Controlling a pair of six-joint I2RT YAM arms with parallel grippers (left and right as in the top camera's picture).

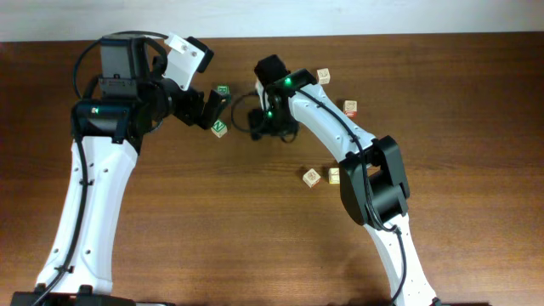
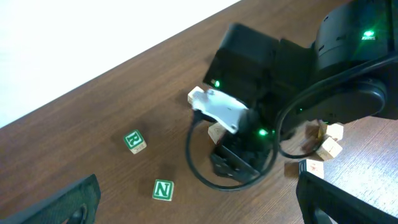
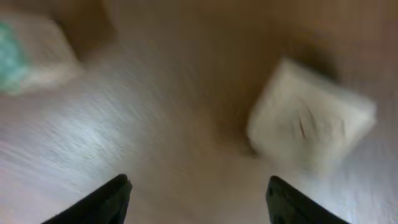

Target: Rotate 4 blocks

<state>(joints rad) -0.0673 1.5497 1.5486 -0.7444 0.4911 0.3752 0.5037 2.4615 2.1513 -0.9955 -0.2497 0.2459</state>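
Observation:
A green-faced block with a white N (image 2: 163, 190) lies on the table between my left gripper's wide-apart fingers (image 2: 68, 202), nearer the left one and touching neither. It also shows from above as the green N block (image 1: 219, 128), just below my left gripper (image 1: 217, 111), which is open and empty. My right gripper (image 3: 199, 199) is open over bare wood. Ahead of it to the right lies a blurred pale block (image 3: 311, 124), clear of the fingers. The same pale block (image 2: 216, 132) peeks out under the right wrist (image 1: 272, 119).
A green R block (image 2: 134, 140) sits near the back edge, seen from above at the R block (image 1: 223, 90). Other wooden cubes lie right of the right arm: a pale one (image 1: 323, 76), a red-marked one (image 1: 350, 107), and a pair (image 1: 312, 177) with a yellow-orange cube (image 1: 334, 176).

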